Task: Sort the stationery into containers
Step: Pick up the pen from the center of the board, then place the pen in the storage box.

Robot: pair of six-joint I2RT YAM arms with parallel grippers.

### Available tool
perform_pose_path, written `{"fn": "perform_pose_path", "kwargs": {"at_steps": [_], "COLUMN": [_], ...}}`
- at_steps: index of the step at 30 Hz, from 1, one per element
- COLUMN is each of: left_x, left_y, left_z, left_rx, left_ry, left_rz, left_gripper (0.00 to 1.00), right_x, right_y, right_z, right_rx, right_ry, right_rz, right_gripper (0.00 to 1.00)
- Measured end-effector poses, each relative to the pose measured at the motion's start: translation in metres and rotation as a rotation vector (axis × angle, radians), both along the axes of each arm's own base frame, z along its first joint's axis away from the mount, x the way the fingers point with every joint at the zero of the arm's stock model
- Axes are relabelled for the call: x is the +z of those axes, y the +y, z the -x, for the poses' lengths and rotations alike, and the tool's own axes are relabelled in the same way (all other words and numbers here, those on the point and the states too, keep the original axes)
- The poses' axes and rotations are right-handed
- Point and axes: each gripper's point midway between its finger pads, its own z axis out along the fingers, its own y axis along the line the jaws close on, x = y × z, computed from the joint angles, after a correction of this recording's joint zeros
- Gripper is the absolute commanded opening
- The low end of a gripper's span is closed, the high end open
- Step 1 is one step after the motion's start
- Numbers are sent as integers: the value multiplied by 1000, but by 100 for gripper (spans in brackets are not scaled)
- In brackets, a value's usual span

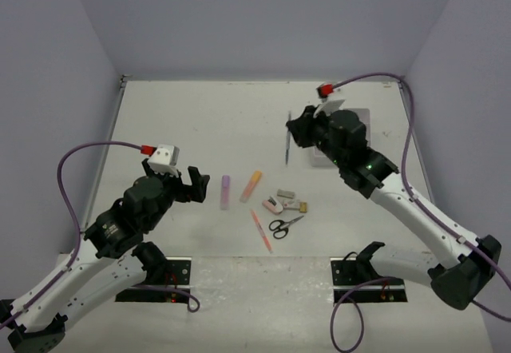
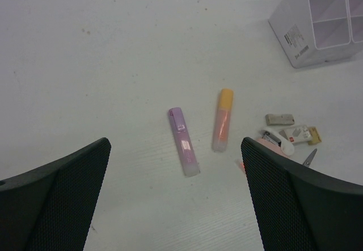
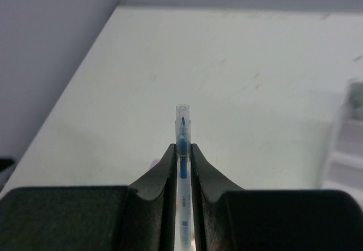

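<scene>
Thin clear pen with blue core (image 3: pixel 182 123): clamped in the right gripper (image 3: pixel 182 147). Centre it over one compartment of the white plastic organiser box (image 2: pixel 295 32) before you release. Left gripper (image 2: pixel 173 149): fingers wide apart, holding nothing.

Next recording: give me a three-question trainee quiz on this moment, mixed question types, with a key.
1. True or false: the left end effector is shut.
2. What does the right end effector grip? A ruler, B thin pen, C stapler.
3. How many highlighters lie on the table?
Key: 1 false; 2 B; 3 two.
</scene>
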Motion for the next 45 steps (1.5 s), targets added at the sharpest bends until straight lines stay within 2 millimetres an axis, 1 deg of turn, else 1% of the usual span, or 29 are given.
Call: {"fn": "perform_pose_path", "kwargs": {"at_steps": [1, 4, 6, 8, 10, 12, 13, 15, 17, 22, 24, 30, 34, 38, 41, 42, 44, 45], "left_x": [0, -1, -1, -1, -1, -1, -1, -1, -2, -4, -5, -4, -3, -3, -3, -3, -3, -3], "left_y": [0, -1, -1, -2, -2, -2, -3, -3, -4, -7, -8, -9, -10, -10, -11, -11, -11, -11], "left_z": [0, 0, 0, 0, 0, 0, 0, 1, 1, 1, 1, 1, 1, 1, 1, 1, 1, 1], "left_rx": [-1, -3, -5, -5, -8, -10, -12, -15, -19, -33, -37, -50, -53, -57, -58, -58, -58, -58], "left_ry": [1, 3, 5, 5, 6, 7, 7, 8, 9, 18, 21, 14, 10, 11, 11, 11, 11, 11], "left_rz": [0, -1, -2, -2, -2, -1, -1, 0, 0, -6, -7, -13, -10, -11, -11, -11, -11, -11], "left_gripper": [100, 100, 100, 100, 100, 100, 100, 100, 100, 100, 100, 100, 100, 100, 100, 100, 100, 100], "right_x": [18, 52, 68, 74, 74, 66, 60, 45, 30, 4, -7, -37, -50, -68, -75, -75, -73, -73], "right_y": [-29, -74, -104, -132, -158, -179, -186, -191, -190, -187, -185, -184, -181, -180, -179, -179, -179, -179], "right_z": [-16, -41, -58, -77, -98, -118, -126, -138, -147, -166, -168, -161, -168, -173, -175, -175, -175, -175], "right_rx": [-103, -274, -389, -492, -578, -644, -666, -688, -691, -674, -670, -660, -655, -653, -650, -650, -650, -650], "right_ry": [-72, -246, -339, -391, -426, -448, -454, -464, -462, -455, -444, -413, -402, -369, -357, -357, -364, -365], "right_rz": [-22, -62, -77, -85, -88, -79, -72, -56, -41, -28, -32, -56, -60, -44, -37, -37, -41, -41], "right_gripper": [0, 0, 0, 0, 0, 0, 0, 0, 0, 0, 0, 0, 0, 0, 1, 10, 32, 40]}}
